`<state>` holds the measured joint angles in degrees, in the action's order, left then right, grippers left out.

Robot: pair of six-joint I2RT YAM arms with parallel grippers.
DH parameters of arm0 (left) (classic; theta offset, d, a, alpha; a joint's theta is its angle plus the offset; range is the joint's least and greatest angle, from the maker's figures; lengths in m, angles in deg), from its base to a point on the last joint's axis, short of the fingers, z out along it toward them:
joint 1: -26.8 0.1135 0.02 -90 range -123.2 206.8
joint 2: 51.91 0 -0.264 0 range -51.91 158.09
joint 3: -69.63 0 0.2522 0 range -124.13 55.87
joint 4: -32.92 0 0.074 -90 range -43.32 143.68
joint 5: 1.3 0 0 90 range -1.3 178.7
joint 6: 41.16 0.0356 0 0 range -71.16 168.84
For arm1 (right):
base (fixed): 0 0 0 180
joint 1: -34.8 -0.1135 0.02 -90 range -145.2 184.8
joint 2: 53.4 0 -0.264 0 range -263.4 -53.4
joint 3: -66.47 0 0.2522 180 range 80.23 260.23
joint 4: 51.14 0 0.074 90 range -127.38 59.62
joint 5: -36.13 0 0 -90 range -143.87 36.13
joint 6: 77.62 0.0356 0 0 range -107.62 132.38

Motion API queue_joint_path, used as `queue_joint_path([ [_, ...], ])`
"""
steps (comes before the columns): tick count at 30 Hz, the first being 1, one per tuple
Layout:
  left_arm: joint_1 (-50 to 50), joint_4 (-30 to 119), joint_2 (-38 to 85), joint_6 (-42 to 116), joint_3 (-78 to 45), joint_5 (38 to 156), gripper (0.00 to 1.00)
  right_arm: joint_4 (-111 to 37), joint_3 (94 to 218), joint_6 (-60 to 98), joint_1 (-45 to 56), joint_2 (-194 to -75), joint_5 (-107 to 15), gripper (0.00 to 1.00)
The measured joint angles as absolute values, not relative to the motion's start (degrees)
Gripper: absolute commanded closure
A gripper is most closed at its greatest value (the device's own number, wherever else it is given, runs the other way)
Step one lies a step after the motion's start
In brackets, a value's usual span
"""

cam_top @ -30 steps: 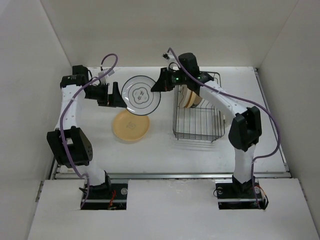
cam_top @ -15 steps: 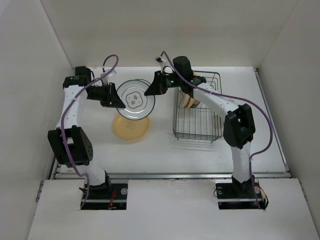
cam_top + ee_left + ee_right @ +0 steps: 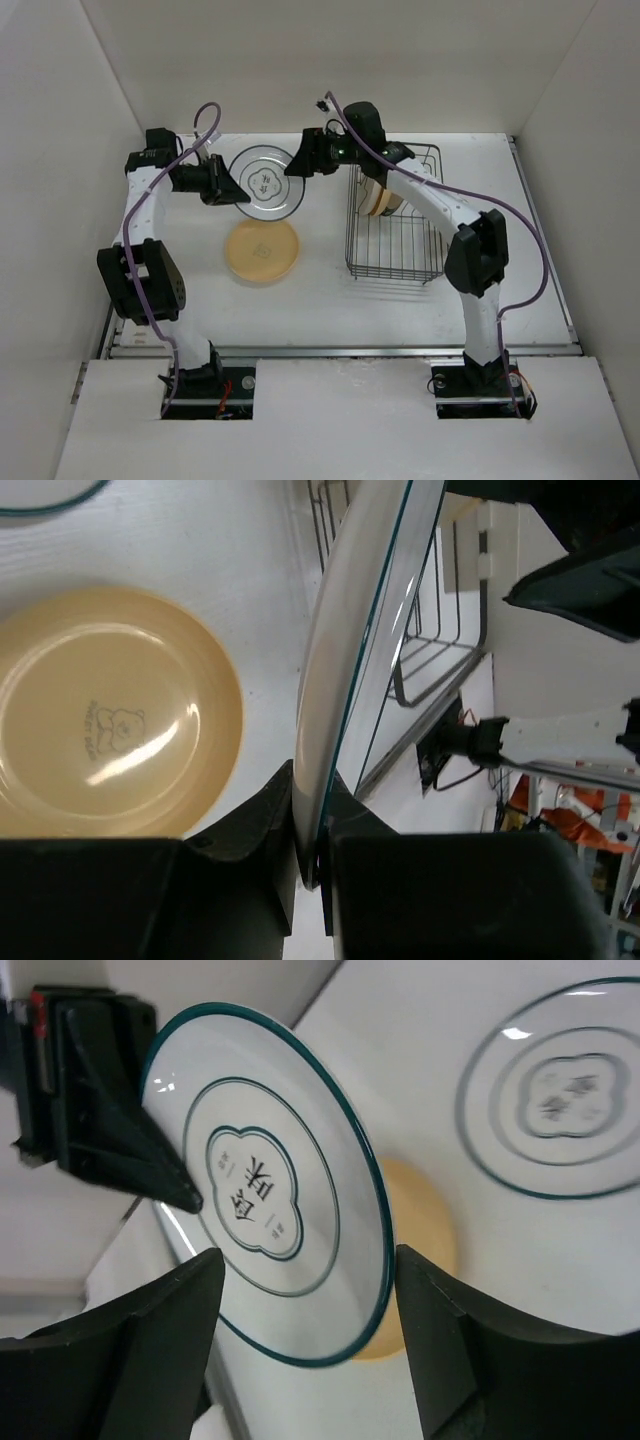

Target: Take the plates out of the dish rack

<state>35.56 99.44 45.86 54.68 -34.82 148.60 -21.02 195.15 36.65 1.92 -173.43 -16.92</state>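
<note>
Above the table (image 3: 330, 300), seen from the top, a ringed plate (image 3: 265, 182) is being gripped at its left rim by the closed jaws of the left arm (image 3: 140, 215). The jaws of the right arm (image 3: 430, 200) are being shown open at its right rim. A yellow plate (image 3: 262, 250) is lying flat nearby, and more plates (image 3: 380, 195) are standing in the dish rack (image 3: 395, 250).

From the left wrist, the ringed plate's edge is being pinched between the jaws.

From the right wrist, the open jaws are standing wide apart on either side of that plate, and a second ringed plate (image 3: 560, 1090) is lying on the table.
</note>
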Motion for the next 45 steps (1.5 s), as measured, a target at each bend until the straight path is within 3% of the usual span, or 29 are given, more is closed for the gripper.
queue_joint_path([
  [8, 35.6, 86.9, 60.2, 39.3, -42.5, 144.1, 1.0, -15.6, 194.4, 35.5, 3.4, -166.0, -40.5, 0.23],
  [18, 35.4, 77.3, 80.7, 28.1, -55.4, 138.5, 1.0, -14.1, 194.4, 31.8, 4.1, -157.0, -53.0, 0.23],
  [19, 35.3, 77.3, 82.1, 27.8, -56.6, 137.8, 0.84, -14.0, 194.4, 31.5, 4.1, -156.8, -53.5, 0.23],
  [26, 33.1, 84.6, 87.7, 31.2, -65.6, 132.3, 0.49, -12.3, 194.4, 30.3, 4.1, -156.7, -57.0, 0.22],
  [34, 29.0, 97.9, 90.1, 42.4, -75.4, 120.5, 0.45, -11.8, 194.4, 29.9, 4.1, -156.7, -58.0, 0.22],
  [39, 26.9, 103.3, 90.1, 49.4, -75.8, 113.9, 0.35, -10.8, 194.4, 29.8, 4.1, -156.7, -60.2, 0.22],
  [45, 24.8, 108.0, 90.0, 54.9, -75.8, 105.9, 0.3, -5.6, 195.3, 32.2, 4.5, -156.6, -73.2, 0.25],
])
